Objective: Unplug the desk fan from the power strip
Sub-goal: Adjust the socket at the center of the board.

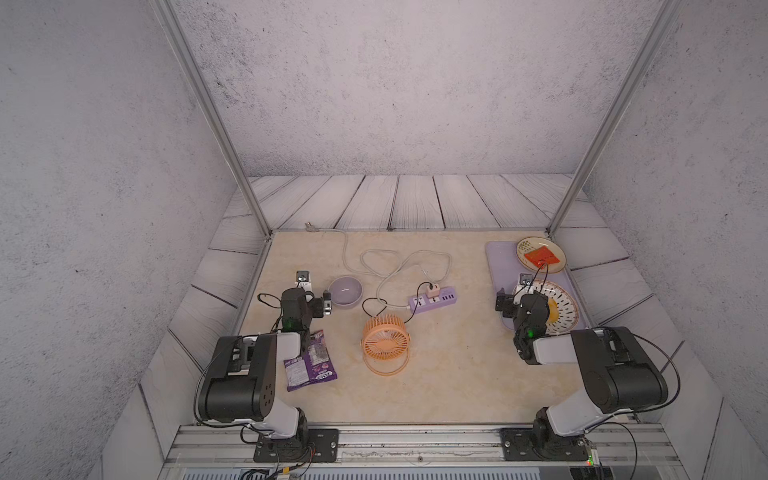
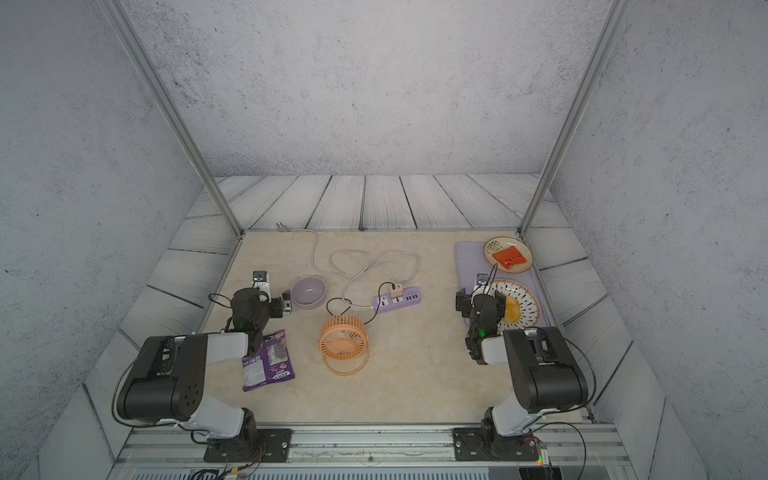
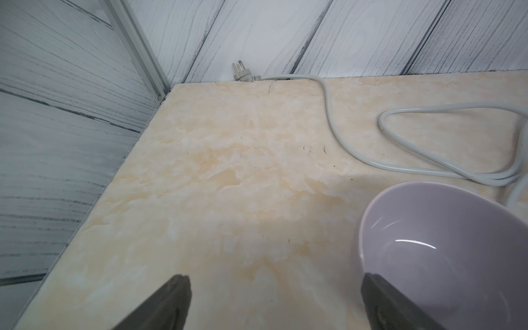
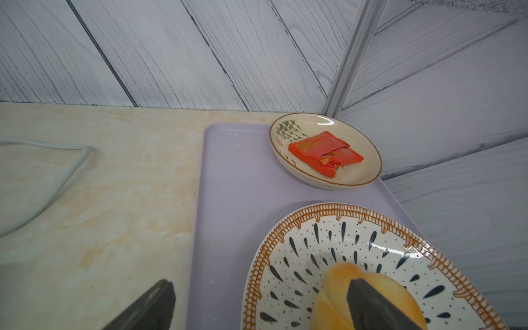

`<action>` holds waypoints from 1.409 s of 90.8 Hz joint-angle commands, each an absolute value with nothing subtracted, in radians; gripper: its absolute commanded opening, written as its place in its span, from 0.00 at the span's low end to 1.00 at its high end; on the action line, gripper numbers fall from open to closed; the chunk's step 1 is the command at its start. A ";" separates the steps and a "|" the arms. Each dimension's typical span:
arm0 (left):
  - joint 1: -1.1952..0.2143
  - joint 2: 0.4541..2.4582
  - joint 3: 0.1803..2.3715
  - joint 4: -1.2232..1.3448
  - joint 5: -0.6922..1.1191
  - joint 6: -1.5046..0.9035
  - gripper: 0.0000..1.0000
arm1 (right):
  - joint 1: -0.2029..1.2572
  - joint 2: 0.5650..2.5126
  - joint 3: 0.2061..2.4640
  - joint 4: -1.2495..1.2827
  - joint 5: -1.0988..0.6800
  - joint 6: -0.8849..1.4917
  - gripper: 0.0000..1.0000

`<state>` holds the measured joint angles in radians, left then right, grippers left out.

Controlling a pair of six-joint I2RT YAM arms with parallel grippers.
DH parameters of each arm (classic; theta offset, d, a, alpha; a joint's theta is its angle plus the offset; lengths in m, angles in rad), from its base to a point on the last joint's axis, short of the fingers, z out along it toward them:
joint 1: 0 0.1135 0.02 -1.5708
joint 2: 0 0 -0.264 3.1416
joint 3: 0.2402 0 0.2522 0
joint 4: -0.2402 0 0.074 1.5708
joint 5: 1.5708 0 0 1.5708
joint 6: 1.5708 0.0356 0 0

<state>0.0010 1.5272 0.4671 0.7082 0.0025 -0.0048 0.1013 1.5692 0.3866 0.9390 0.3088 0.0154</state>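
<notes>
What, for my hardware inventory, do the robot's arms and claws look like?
The left arm and right arm match: bulky black joint housings, white links, thin black looping cables, green wrist lights, and black base plates bolted to a metal rail. The left claw and right claw have dark, wedge-shaped fingers.

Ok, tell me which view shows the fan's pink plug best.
A top view: the pink plug stands clear in the power strip, unobstructed. Both top views show it alike. The wrist views miss it: the left shows a lilac bowl, the right a patterned plate.
</notes>
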 commanded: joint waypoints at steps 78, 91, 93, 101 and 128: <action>0.008 1.529 0.473 0.733 -0.008 -0.011 1.00 | 0.097 1.579 0.390 0.944 0.314 0.026 0.99; 0.009 1.526 0.470 0.740 -0.008 -0.013 1.00 | 0.097 1.579 0.388 0.943 0.319 0.027 0.99; 0.008 1.525 0.470 0.741 -0.008 -0.014 1.00 | 0.098 1.578 0.387 0.946 0.319 0.026 0.99; 0.008 1.494 0.494 0.683 -0.029 -0.019 1.00 | 0.098 1.555 0.377 0.956 0.325 0.028 0.99; 0.006 1.354 0.596 0.427 -0.053 -0.039 1.00 | 0.098 1.297 0.491 0.598 0.326 0.061 0.99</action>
<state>0.0010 1.4025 0.5659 0.5159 -0.0433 -0.0212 0.1005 1.3972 0.4255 0.7395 0.3168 0.0227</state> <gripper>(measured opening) 0.996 0.993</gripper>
